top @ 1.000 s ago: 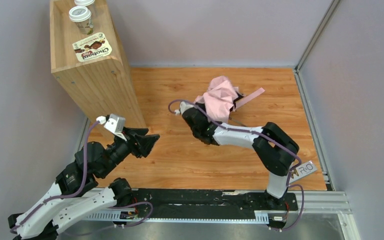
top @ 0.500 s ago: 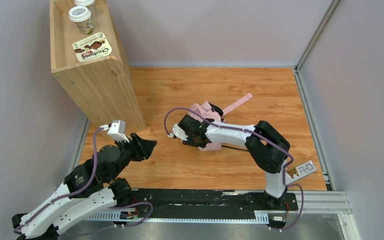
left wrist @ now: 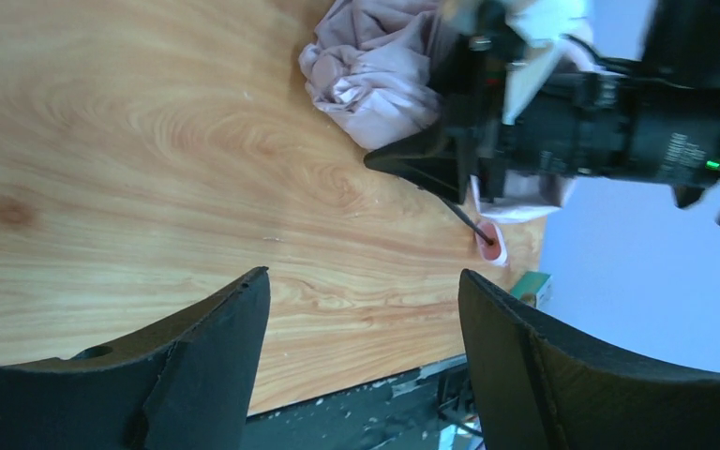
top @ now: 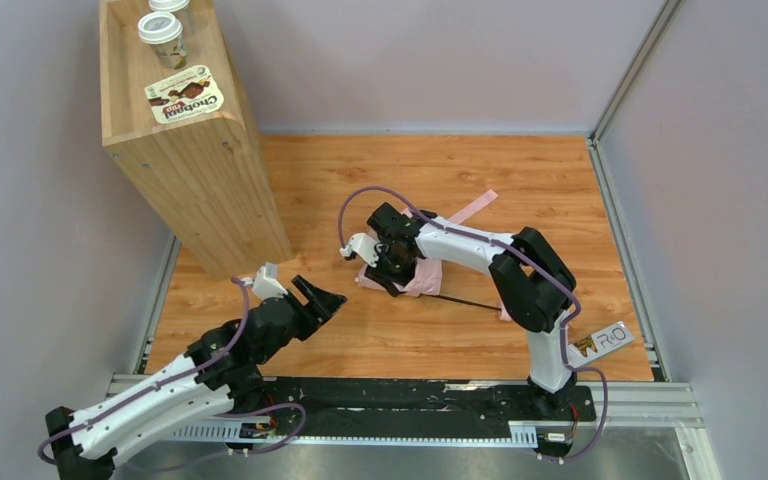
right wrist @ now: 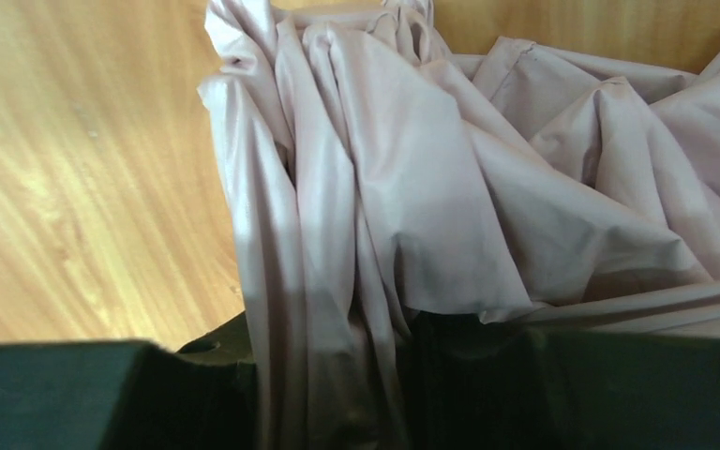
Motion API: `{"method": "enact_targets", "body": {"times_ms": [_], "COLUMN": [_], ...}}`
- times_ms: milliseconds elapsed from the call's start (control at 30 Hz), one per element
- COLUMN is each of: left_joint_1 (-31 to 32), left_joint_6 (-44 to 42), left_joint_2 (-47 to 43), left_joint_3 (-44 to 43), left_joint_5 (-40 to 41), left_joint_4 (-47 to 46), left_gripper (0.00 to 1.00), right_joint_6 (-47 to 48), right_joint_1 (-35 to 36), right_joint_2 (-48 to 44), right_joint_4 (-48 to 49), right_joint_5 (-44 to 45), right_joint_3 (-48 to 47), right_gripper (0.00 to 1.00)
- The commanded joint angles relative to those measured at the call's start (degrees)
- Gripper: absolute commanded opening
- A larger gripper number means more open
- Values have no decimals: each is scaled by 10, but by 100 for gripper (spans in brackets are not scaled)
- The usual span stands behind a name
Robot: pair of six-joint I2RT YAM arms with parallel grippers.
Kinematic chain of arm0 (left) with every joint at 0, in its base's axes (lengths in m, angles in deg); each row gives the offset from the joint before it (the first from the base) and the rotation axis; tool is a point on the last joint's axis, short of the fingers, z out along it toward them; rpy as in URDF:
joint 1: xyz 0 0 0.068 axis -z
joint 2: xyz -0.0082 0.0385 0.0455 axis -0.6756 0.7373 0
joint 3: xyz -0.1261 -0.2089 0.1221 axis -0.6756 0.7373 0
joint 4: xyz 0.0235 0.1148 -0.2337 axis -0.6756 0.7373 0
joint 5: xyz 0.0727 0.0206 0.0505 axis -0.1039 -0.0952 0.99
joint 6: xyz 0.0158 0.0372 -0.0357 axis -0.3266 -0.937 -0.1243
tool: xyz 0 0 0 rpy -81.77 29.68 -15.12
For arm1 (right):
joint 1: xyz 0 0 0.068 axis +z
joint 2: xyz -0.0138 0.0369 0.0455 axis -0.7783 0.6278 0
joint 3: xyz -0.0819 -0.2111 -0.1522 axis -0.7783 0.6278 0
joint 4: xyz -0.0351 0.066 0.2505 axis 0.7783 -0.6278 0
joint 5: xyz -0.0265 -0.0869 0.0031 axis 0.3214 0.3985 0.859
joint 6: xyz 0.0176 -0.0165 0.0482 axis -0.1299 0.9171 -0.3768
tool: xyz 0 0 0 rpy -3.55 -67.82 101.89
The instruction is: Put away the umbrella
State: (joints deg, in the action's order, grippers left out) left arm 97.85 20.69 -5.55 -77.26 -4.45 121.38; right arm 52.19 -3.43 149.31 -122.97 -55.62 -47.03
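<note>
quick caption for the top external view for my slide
Right gripper grips the crumpled pink umbrella on the wooden table while the open left gripper hovers close by.

Spread left claw (left wrist: 364,286) over wooden table (left wrist: 131,150), crumpled pink umbrella (left wrist: 375,70) beyond

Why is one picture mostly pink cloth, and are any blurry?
Right wrist: the camera is so close that the umbrella fills much of the frame; the right fingers at the bottom are dark and blurred. Left wrist: table grain partly blurred, left fingers in shadow. Top external: evenly lit, sharp, soft shadows.
</note>
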Motion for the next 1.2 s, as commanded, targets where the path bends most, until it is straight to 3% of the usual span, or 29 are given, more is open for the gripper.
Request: {"method": "enact_targets", "body": {"times_ms": [0,200,300,533,833,900,1033,1100,1167], "left_joint_1": [0,-24,-65,-110,-122,-125,-131,-134,-140], "left_joint_6": [147,211,236,262,239,231,236,241,235], "left_joint_2": [65,182,260,390,559,603,694,727,744], "left_joint_3": [80,107,132,107,83,78,92,119,132], "left_joint_5": [-1,27,-25,-84,-161,-185,-207,-189,-185], "left_joint_4": [-229,-343,-445,-539,-679,-728,-841,-907,-935], "left_gripper": [81,81,81,82,81,78,59,37,24], "right_joint_6": [-20,-23,-25,-30,-33,-32,-27,-23,-23], "right_joint_1": [3,-7,-7,-7,-7,-7,-7,-5,-5], "right_joint_2": [50,44,45,39,21,19,19,18,15], "right_joint_4": [-44,-41,-40,-33,-29,-32,-45,-47,-47], "right_joint_5": [-191,-206,-196,-191,-195,-197,-199,-200,-199], "right_joint_3": [40,33,31,28,26,22,12,11,13], "right_gripper": [0,0,0,0,0,0,0,0,0]}}
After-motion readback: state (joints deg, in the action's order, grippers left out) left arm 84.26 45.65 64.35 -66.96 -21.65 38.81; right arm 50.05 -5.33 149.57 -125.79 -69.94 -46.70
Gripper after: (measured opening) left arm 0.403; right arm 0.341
